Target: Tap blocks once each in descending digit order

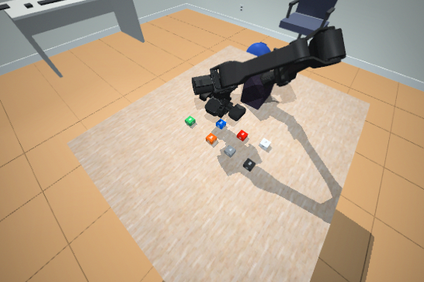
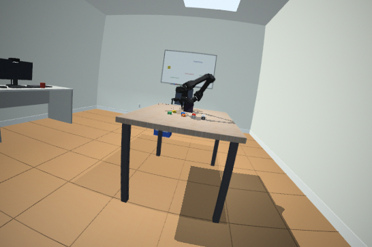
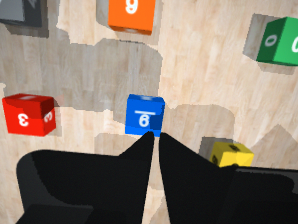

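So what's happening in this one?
A single arm reaches over a table that has small digit blocks scattered on it. Its tool is shut, with the tips pressed together and nothing between them, right at the near edge of the blue block. Whether the tips touch that block is not clear. The yellow block, red block, orange block and green block sit apart around it.
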Tool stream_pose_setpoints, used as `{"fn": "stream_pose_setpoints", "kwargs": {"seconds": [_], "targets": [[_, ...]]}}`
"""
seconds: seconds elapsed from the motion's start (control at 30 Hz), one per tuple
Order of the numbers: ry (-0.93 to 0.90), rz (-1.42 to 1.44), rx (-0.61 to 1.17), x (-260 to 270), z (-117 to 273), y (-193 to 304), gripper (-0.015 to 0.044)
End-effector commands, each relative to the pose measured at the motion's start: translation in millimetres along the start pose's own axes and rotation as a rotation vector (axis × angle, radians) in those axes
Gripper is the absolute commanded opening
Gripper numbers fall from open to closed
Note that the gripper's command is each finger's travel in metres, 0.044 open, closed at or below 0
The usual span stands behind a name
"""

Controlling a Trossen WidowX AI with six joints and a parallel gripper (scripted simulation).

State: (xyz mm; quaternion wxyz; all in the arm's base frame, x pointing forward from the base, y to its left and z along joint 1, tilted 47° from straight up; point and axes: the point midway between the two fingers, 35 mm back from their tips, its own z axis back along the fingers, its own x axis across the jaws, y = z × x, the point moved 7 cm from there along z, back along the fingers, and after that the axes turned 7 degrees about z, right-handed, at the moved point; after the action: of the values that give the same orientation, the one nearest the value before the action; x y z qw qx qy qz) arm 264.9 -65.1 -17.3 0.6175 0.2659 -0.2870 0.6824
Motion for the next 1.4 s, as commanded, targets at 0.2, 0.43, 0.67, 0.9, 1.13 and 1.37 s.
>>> {"fn": "stream_pose_setpoints", "kwargs": {"seconds": [0.2, 0.43, 0.67, 0.9, 1.13, 1.37], "targets": [[-0.003, -0.004, -0.005, 0, -7, -1, 0.0020], [-0.004, -0.004, -0.005, 0, -19, -1, 0.0020], [-0.005, -0.004, -0.005, 1, -29, 0, 0.0020], [-0.001, -0.003, -0.004, 0, -9, -1, 0.0020], [0.001, -0.004, -0.005, -2, 29, -3, 0.0020], [0.000, -0.004, -0.004, -1, 81, 0, 0.0020]]}}
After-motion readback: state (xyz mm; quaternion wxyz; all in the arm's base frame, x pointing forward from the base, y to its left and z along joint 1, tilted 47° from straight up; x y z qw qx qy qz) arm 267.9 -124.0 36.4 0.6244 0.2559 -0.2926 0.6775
